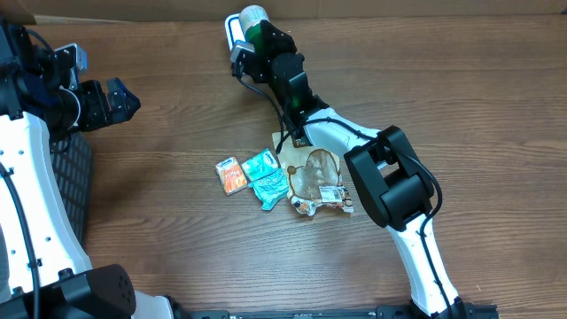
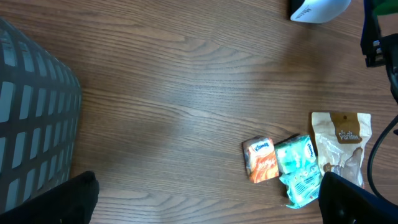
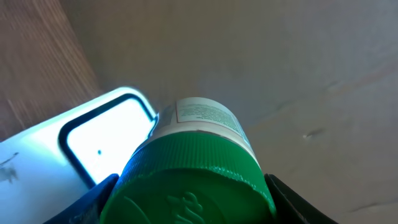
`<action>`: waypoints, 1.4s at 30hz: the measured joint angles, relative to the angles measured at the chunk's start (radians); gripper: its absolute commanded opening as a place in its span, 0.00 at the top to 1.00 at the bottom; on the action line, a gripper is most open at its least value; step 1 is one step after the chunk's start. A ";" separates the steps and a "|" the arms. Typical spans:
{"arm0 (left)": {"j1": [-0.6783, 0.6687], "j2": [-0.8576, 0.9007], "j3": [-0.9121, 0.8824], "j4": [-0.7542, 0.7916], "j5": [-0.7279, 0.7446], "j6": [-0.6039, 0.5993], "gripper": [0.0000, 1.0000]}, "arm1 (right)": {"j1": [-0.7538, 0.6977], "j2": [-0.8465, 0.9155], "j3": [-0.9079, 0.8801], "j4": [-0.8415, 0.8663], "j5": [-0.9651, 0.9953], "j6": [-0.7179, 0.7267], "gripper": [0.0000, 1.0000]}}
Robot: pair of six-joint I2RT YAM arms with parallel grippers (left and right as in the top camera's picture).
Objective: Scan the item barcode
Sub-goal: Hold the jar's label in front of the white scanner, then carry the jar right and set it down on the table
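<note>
The right tool (image 1: 256,32) is pinching a green-capped bottle (image 3: 193,180) at the far edge of the wooden surface (image 1: 177,106), holding it just beside a white scanner (image 3: 102,134) with a glowing window. The left tool (image 1: 127,99) is hovering spread wide near a grey basket (image 2: 31,112) — well apart from the packets (image 1: 266,177) lying mid-surface.

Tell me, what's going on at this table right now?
The right gripper is holding a green-capped bottle up against the lit white scanner. The left gripper hangs open beside the dark basket, holding nothing. An orange packet, teal packets and a tan pouch lie loose nearby.
</note>
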State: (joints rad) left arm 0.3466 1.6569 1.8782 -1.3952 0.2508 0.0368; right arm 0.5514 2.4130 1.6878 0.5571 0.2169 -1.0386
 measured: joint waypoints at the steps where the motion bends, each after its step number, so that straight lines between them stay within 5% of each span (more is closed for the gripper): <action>1: 0.000 0.000 0.000 0.000 0.000 0.000 0.00 | 0.000 -0.007 0.000 -0.031 0.007 0.023 0.66; 8: 0.000 0.000 0.000 0.000 0.000 0.000 0.00 | 0.008 -0.216 -0.001 -0.446 0.078 0.237 0.66; 18: 0.000 0.000 0.000 0.000 0.000 0.000 0.00 | -0.037 -0.728 0.024 -1.066 0.102 0.777 0.66; 28: 0.000 0.000 0.000 0.000 0.000 0.000 0.00 | -0.253 -0.786 0.020 -1.651 0.012 1.111 0.65; 42: 0.000 0.000 0.000 0.000 0.000 0.000 0.01 | -0.541 -0.668 -0.104 -1.719 -0.136 1.169 0.62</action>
State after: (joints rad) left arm 0.3466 1.6569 1.8782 -1.3956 0.2508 0.0368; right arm 0.0105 1.7447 1.5841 -1.1614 0.0807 0.1307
